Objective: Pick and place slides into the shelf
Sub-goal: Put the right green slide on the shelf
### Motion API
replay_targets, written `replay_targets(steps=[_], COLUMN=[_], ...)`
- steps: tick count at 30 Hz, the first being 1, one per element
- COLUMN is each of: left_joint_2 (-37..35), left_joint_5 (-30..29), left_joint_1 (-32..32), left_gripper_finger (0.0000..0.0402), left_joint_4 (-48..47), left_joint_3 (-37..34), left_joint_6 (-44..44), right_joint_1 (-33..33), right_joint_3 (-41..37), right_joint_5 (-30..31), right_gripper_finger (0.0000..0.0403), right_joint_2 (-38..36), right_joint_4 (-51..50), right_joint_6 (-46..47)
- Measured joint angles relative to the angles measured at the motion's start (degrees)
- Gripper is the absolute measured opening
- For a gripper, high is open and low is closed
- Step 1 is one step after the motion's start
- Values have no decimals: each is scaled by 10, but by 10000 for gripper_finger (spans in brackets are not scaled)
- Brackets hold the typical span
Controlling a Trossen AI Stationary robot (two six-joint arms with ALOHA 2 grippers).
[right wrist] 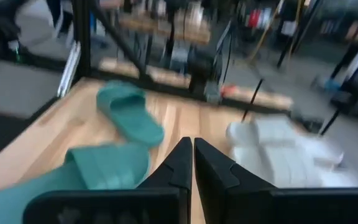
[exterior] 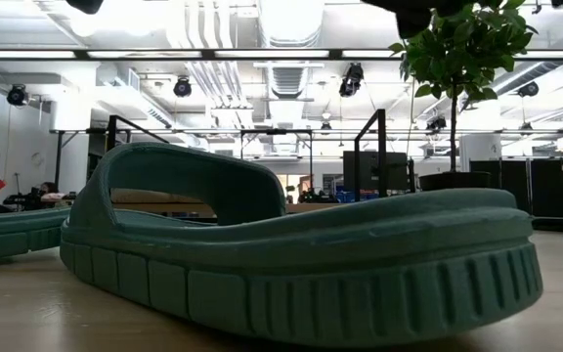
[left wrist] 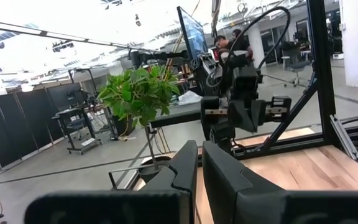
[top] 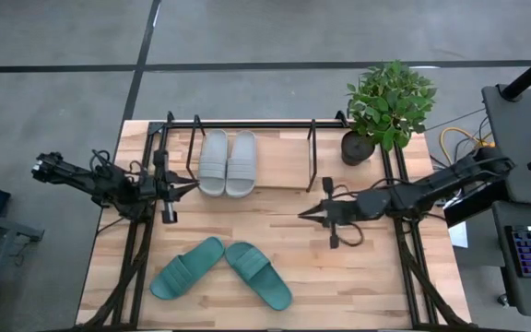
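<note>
The light grey pair of slides [top: 228,163] lies side by side, soles down, on the shelf [top: 289,124] at the far side of the table; it also shows in the right wrist view [right wrist: 278,152]. The two teal slides [top: 187,267] [top: 258,274] lie soles down on the table near its near edge, the left one's heel close to the right one's toe; one fills the low view [exterior: 291,254]. My left gripper [top: 192,184] is shut and empty, just left of the grey pair. My right gripper [top: 304,214] is shut and empty, over the table's middle, right of the slides.
A potted plant [top: 387,106] stands at the shelf's far right end. Black frame struts [top: 136,249] [top: 413,267] run along both table sides. The shelf's right half [top: 284,157] holds no slide. People show in the room beyond in the left wrist view [left wrist: 229,40].
</note>
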Motion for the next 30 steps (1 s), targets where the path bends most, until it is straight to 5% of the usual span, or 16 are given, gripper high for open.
replay_targets(steps=[8, 20, 30], left_joint_2=[17, 97, 131], left_joint_5=[0, 3, 39], left_joint_1=[0, 0, 0], left_gripper_finger=[10, 10, 44], left_joint_4=[-3, 39, 103], left_joint_3=[0, -1, 0], left_joint_6=[0, 33, 93], right_joint_1=[-7, -8, -9], right_joint_3=[-87, -54, -52], right_joint_5=[0, -1, 30], right_gripper_finger=[9, 13, 89], right_joint_2=[-21, -23, -23], right_joint_4=[241, 241, 234], right_joint_6=[-148, -232, -255])
